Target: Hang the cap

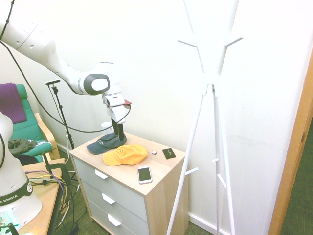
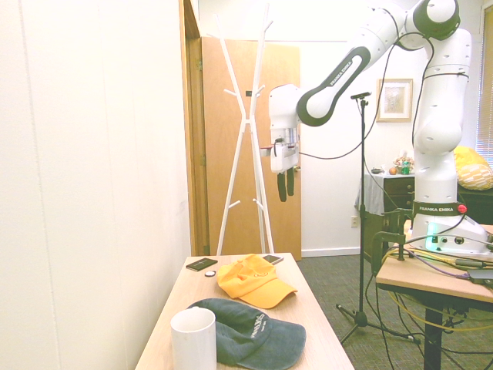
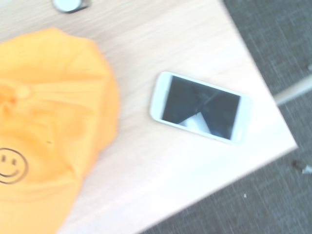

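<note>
The cap [image 1: 125, 154] is bright yellow-orange and lies crown up on the wooden dresser top [image 1: 157, 169], brim towards the navy cap [image 1: 104, 142]. In the second exterior view the cap [image 2: 253, 280] sits mid-dresser. The wrist view shows the cap [image 3: 44, 131] from above, with a smiley face printed on it. My gripper [image 2: 286, 194] hangs high above the dresser, fingers pointing down, open and holding nothing. In the first exterior view the gripper [image 1: 119, 137] appears just behind the two caps. The white coat stand [image 1: 211, 83] rises to the right of the dresser.
A white phone [image 1: 144, 174] lies near the dresser's front edge, and the phone [image 3: 201, 107] is also under the wrist camera. A black square [image 1: 168, 152] and a small round piece [image 1: 154, 152] lie at the back. A white mug [image 2: 192, 340] stands by the navy cap [image 2: 254, 333].
</note>
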`<act>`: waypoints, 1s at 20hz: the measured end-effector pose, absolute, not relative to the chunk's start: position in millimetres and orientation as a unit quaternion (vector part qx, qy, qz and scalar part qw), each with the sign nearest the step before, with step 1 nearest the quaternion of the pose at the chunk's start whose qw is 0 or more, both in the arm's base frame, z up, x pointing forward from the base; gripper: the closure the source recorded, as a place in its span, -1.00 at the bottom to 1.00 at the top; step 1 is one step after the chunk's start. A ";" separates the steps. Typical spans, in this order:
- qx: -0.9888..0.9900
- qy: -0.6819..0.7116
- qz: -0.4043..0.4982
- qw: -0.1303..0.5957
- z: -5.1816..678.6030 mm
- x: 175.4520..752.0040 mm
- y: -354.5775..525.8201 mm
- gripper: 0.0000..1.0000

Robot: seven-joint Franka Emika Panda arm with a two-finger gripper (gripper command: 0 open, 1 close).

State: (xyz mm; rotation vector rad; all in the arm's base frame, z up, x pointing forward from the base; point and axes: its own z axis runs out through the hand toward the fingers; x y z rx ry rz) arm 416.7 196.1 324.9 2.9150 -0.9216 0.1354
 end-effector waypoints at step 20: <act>0.983 -0.170 0.040 0.049 153.6 465.7 285.1 1.00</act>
